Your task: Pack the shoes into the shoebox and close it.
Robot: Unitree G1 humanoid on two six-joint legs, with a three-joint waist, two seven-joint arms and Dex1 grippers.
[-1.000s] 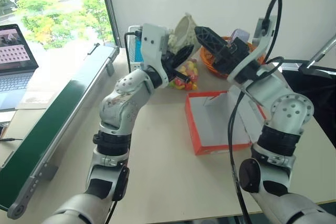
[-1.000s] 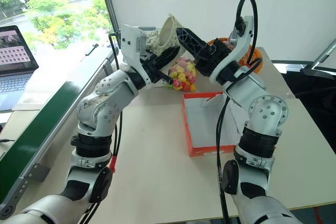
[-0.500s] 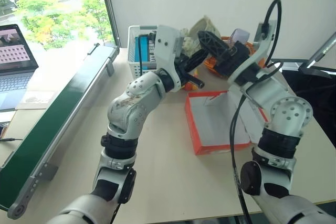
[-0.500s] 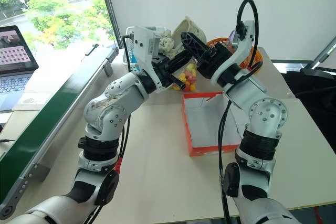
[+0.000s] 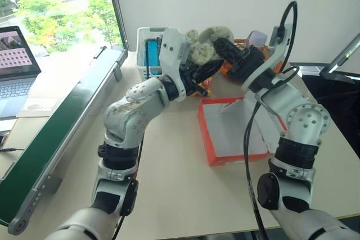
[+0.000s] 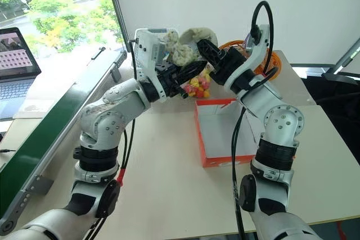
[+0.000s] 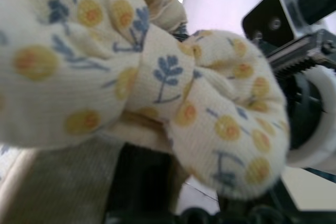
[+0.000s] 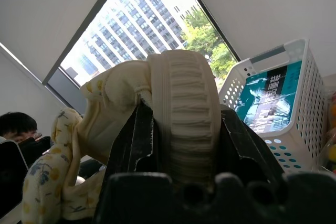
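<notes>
Shoes (image 6: 188,44) sit pinched in the right tool (image 8: 181,124), left tool (image 6: 188,74) spread below.

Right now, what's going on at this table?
The robot holds the shoes up in the air between its two arms, above the far end of the table. The right end effector is closed on the ribbed sole of one shoe; the left end effector sits just under the bundle, and its grip cannot be made out. The shoebox lies open and empty on the table below. Behind are a white mesh basket and an orange basket.
</notes>
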